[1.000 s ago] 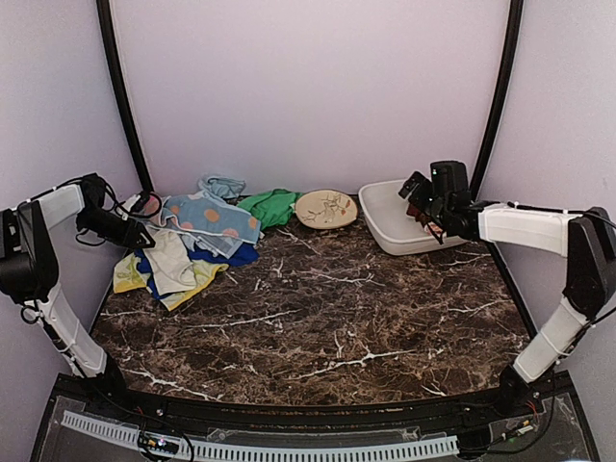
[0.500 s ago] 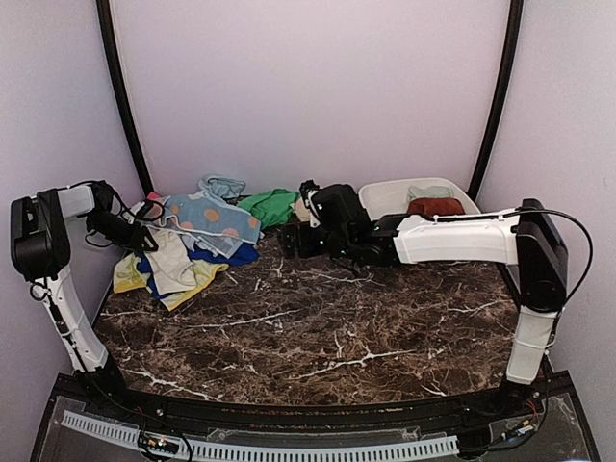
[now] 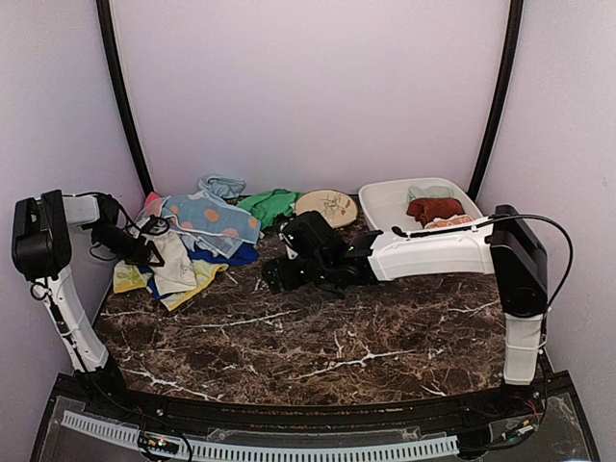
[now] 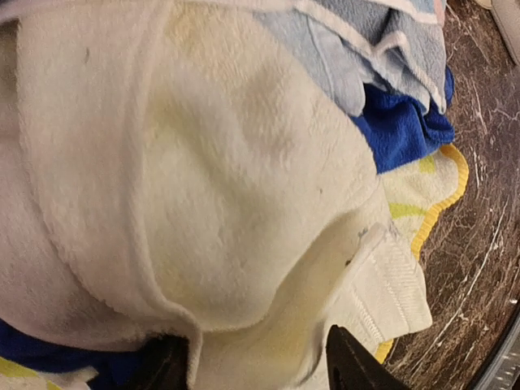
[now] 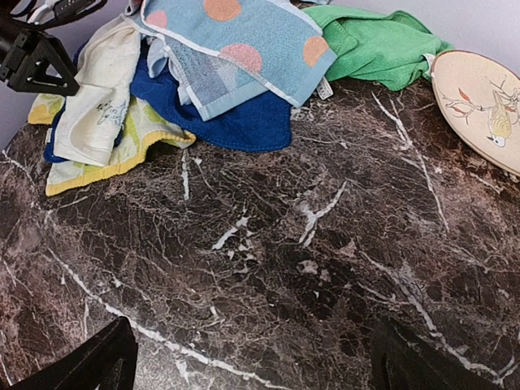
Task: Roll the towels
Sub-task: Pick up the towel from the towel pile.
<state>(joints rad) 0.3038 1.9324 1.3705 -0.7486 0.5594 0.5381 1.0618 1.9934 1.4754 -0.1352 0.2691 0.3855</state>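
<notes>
"While the left gripper (image 4: 258,366) sits on the towels (image 3: 207,231) at far left, is it clenched?"

"No, jaws apart, astride the white towel (image 4: 203,187). Right gripper (image 5: 256,366) gapes wide over the marble table (image 5: 268,244)."

Our left gripper (image 3: 144,252), at middle left, has jaws parted; our right gripper (image 3: 276,277) reaches to centre frame, spread wide.
</notes>
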